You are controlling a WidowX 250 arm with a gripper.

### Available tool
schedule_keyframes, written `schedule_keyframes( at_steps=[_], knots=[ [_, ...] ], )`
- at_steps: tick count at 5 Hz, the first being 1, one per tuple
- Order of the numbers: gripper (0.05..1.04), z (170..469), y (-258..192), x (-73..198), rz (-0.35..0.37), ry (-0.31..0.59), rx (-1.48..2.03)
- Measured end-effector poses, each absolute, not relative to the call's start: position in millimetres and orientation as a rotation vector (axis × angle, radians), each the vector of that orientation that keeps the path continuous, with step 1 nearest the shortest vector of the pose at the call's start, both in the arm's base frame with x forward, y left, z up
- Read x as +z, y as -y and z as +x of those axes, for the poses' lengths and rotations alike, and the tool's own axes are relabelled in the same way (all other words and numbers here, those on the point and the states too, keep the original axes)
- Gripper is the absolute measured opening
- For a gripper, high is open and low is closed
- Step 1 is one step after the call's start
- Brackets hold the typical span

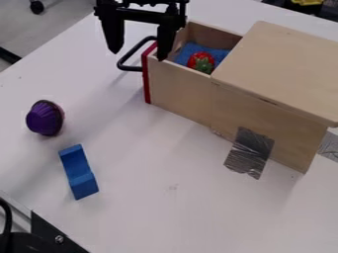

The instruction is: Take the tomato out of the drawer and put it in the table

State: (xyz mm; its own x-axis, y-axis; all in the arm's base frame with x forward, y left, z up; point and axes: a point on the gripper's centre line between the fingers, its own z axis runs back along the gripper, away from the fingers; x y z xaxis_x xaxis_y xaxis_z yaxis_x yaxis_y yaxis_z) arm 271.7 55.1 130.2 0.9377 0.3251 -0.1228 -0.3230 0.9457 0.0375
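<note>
On white table (pixel 172 197): box (pixel 277 74), held down with tape (pixel 249 152); drawer (pixel 178 89) pulled out past the lid. Also noted: purple cupcake (pixel 45 118), blue block (pixel 78 172). In the drawer, on blue cloth (pixel 188 50): tomato (pixel 200 61), green leaves toward the camera, near the lid's edge. Judged to be a light plastic toy, firm rather than fragile; apt to slip or roll if pinched off centre. Best taken across the widest part, on both red sides, clear of the leaves. Risk of knocking the lid on approach; limited clearance on that side. At the drawer's front end: gripper (pixel 139 56), pointing down. Fingers wide apart, holding nothing; one tip close to the drawer's near wall. Contact there impossible to confirm.
</note>
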Motion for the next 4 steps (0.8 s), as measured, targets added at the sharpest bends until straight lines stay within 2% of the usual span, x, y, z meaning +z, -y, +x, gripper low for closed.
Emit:
schedule_keyframes(
  at_steps=[1,2,4],
  knots=[
    [0.999,270,-55,122,0.016,-0.161,0.330],
    [0.999,282,-57,116,0.014,-0.170,0.287],
    [0.999,303,-52,114,0.031,-0.104,0.206]
  ],
)
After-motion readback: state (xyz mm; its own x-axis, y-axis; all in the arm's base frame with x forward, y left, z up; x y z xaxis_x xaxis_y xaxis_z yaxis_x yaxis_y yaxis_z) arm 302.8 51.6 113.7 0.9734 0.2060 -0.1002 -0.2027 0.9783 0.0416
